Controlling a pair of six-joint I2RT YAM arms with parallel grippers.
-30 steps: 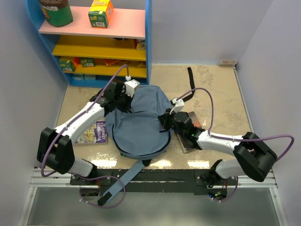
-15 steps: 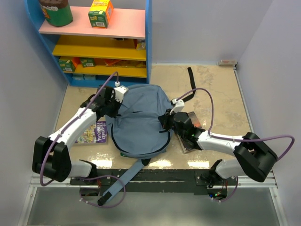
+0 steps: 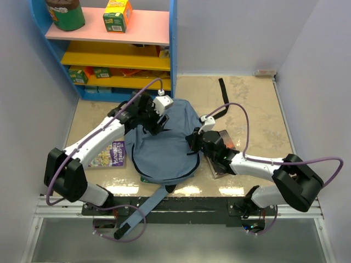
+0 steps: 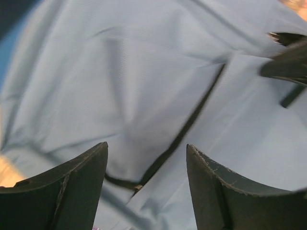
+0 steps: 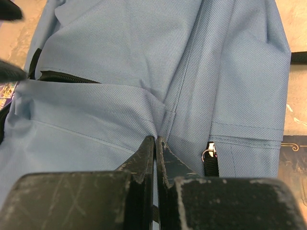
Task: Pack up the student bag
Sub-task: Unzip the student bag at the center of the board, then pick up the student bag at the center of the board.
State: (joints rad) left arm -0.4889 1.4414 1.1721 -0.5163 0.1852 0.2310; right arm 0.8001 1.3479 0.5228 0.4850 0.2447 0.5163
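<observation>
The student bag (image 3: 164,156), a slate-blue fabric backpack, lies flat in the middle of the table. One of its shoulder straps (image 3: 143,209) trails over the near edge. My left gripper (image 3: 154,126) hovers open over the bag's upper left part. In the left wrist view its fingers (image 4: 86,167) stand wide apart above the bag's fabric (image 4: 120,72), and a black zipper line (image 4: 184,127) runs between them. My right gripper (image 3: 192,143) is at the bag's right edge. Its jaws (image 5: 156,140) are shut, pinching a fold of the bag's cloth (image 5: 120,48) beside a metal zipper pull (image 5: 209,154).
A colourful book (image 3: 104,155) lies left of the bag, under my left arm. A dark book (image 3: 222,161) lies under my right arm. A blue shelf unit (image 3: 109,49) with boxes stands at the back left. A black strap (image 3: 222,90) lies on the table behind the bag.
My left gripper has opened and swung from the bag's left edge back over its upper part. My right arm has stayed put, still pinching the fabric.
</observation>
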